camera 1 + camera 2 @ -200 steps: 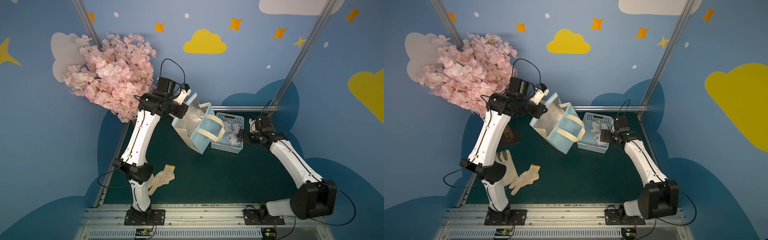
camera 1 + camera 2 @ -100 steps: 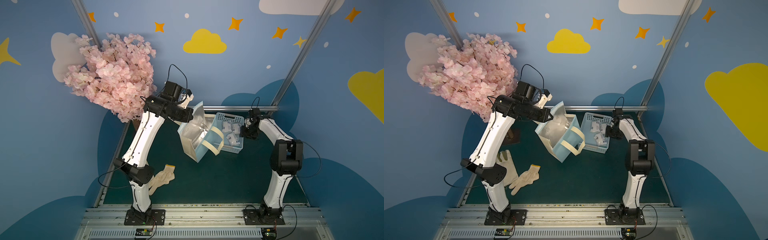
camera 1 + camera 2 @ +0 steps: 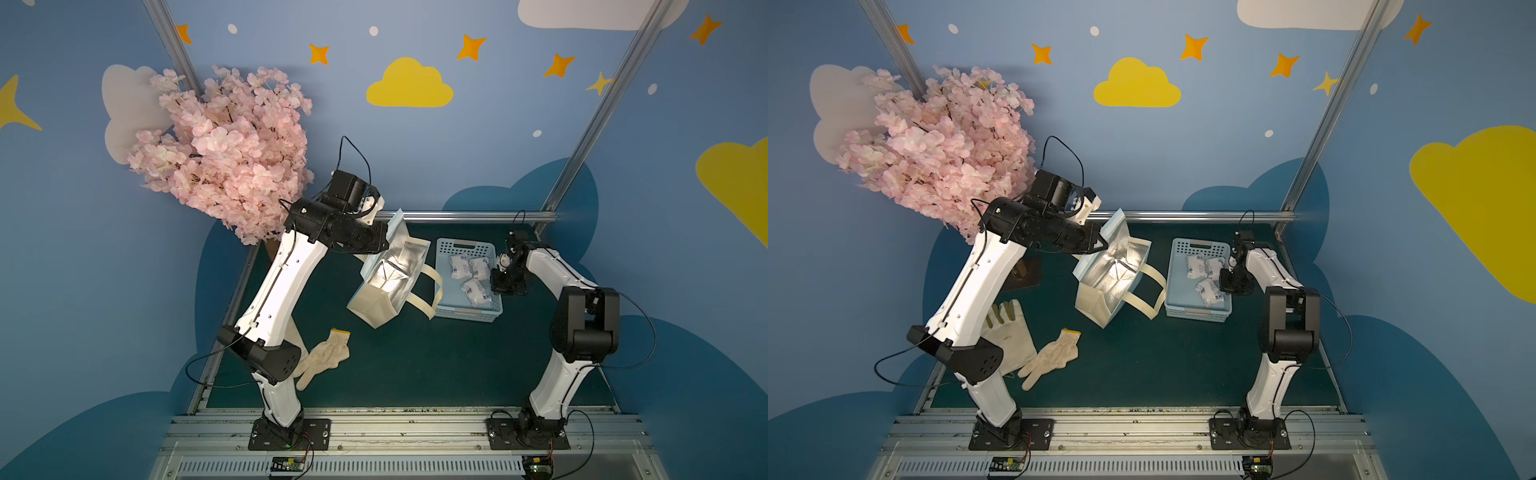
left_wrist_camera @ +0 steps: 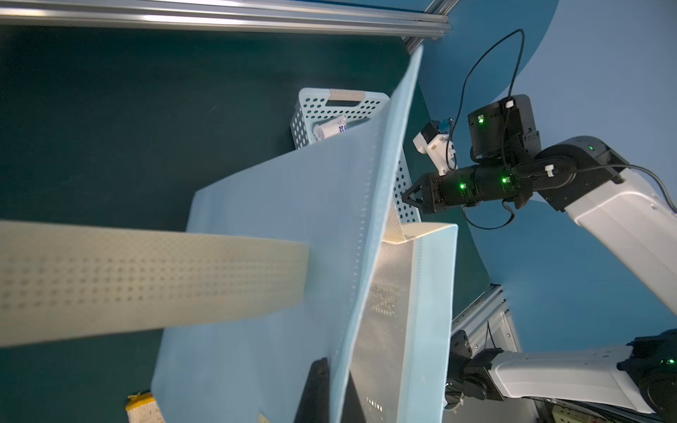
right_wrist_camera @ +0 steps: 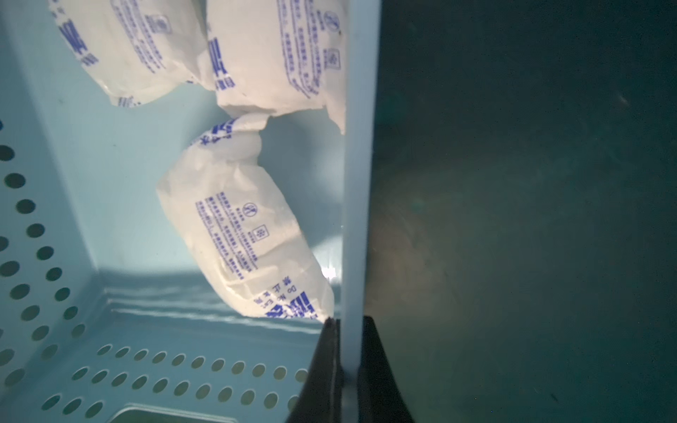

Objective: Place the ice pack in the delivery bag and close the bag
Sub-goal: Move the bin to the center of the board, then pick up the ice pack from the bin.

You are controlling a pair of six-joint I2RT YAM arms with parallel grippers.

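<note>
Right claw (image 5: 348, 324) is pinching basket wall (image 5: 357, 183), not ice pack (image 5: 238, 234), risking dragging it; left claw (image 4: 335, 371) is holding delivery bag (image 4: 278, 219).

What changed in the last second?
The right hand closed on the side wall of the basket, its elbow lifting. The left hand swung the delivery bag clear of the basket. Unchanged: left grip on the bag, three ice packs in the basket.

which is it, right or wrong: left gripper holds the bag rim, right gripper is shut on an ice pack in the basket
Partly wrong: the right gripper is shut on the wall of the basket, not an ice pack; the right wrist view shows it. The left gripper holds the delivery bag by its rim.
</note>
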